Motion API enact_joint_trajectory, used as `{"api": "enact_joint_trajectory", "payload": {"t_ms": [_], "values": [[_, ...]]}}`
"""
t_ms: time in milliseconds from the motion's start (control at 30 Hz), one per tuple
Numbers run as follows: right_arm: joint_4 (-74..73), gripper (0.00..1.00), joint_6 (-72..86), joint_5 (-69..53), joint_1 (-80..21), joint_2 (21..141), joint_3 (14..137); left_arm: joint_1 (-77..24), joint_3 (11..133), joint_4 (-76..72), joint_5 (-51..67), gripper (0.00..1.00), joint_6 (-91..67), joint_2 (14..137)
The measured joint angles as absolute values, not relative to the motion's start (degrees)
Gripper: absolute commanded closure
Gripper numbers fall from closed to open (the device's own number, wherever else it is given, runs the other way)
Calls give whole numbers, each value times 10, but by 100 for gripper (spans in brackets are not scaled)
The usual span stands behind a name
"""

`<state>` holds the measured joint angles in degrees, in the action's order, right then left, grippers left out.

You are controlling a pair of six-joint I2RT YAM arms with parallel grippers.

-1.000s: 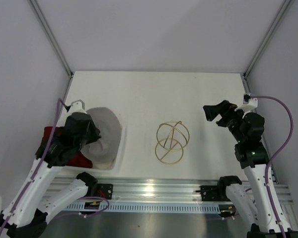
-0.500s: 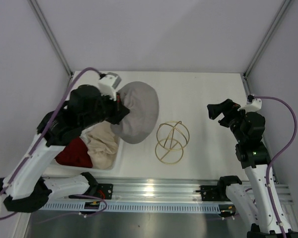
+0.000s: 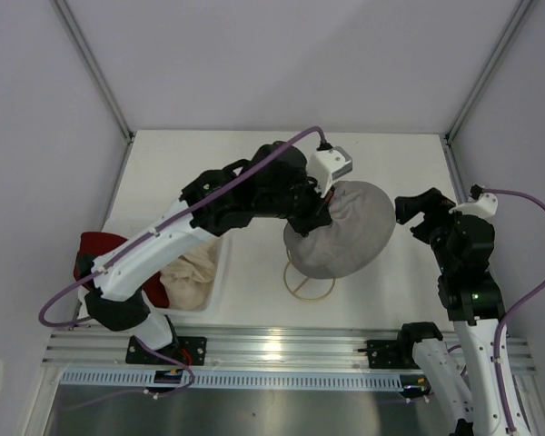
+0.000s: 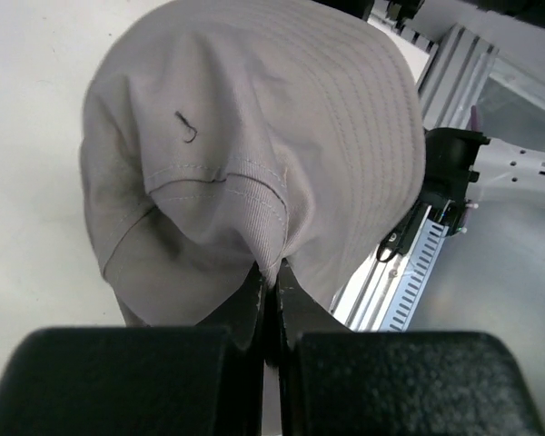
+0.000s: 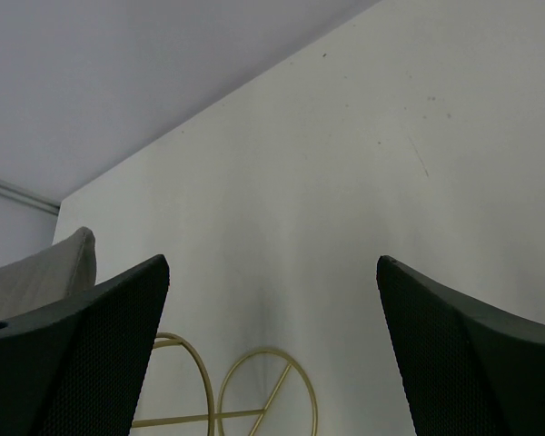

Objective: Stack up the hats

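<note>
My left gripper [image 3: 320,211] is shut on a fold of a pale grey-beige cloth hat [image 3: 347,229] and holds it in the air over the gold wire stand [image 3: 309,298]. In the left wrist view the hat [image 4: 254,127] hangs from my pinched jaws [image 4: 271,272]. A cream hat [image 3: 189,272] lies crumpled in the clear tray [image 3: 222,263] at the left. A dark red hat [image 3: 95,245] lies beside it, partly behind my arm. My right gripper [image 3: 418,211] is open and empty just right of the held hat. Its wrist view [image 5: 272,262] shows the hat's edge [image 5: 45,272].
The gold wire stand [image 5: 269,400] stands mid-table, mostly covered from above by the held hat. White walls enclose the table on three sides. The metal rail [image 3: 272,350] runs along the near edge.
My left arm lifted the grey-beige hat out of the tray and carried it right, from over the tray to over the gold stand. My right gripper shifted slightly right.
</note>
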<state>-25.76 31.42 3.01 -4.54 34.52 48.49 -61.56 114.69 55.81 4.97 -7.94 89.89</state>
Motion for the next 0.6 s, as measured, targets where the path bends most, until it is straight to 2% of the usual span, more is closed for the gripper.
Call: {"api": "enact_joint_trajectory", "payload": {"t_ms": [300,567,600], "values": [[-319,0,330,98,-44,330,512,-636,1180,609,-1,99,-65,998],[-330,1,329,114,-44,323,512,-646,1152,619,-28,98,-65,1007],[-328,1,329,111,-44,321,509,-647,1147,620,-29,95,-65,1007]]}}
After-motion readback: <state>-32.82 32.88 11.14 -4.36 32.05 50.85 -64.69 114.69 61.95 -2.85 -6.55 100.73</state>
